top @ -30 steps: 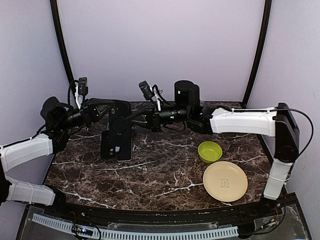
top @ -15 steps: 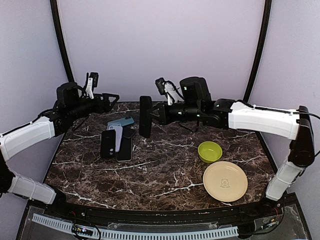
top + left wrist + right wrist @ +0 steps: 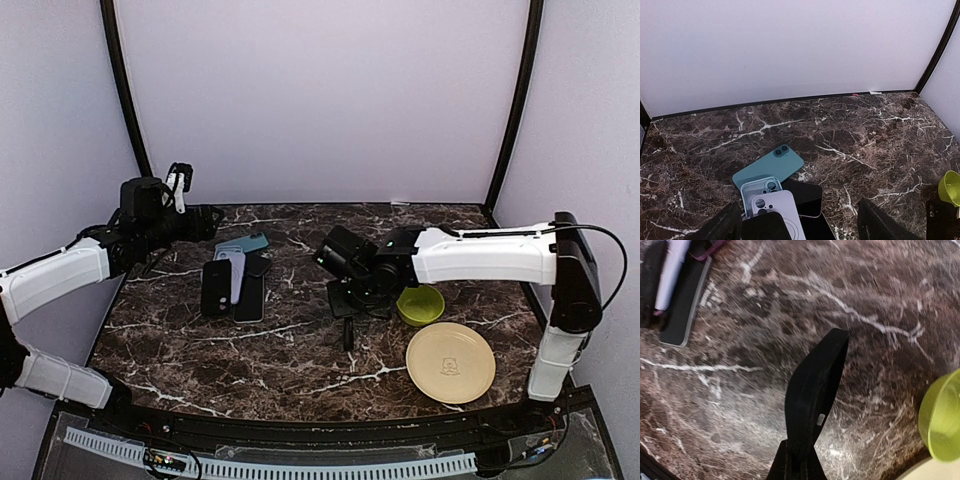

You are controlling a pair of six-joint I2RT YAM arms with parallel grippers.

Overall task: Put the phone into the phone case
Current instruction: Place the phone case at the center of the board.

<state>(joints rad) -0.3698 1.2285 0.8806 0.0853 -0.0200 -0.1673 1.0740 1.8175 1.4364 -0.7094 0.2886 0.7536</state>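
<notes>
— Well, where is the phone?
— The right gripper is pinched tight on one end of a black slab. It holds it edge-on over the marble table, near the green bowl. Whether that slab is the phone bare, a case, or one inside the other, I can't tell. More phones and cases lie heaped at the left rear: a teal case, a lavender case, a dark phone.
— And the left gripper?
— Spread wide, empty, hovering over that heap.
— How would these things handle?
— I'd judge a phone stiff, glassy, slick and fairly dense, and a case light and bendy. Take a phone across its long edges, never the screen. Hold a case by its rim so the corners can flex.
— The surface and the room?
— Polished stone, so things may skid. The bowl and a tan plate crowd the right, and pale walls close in behind.
</notes>
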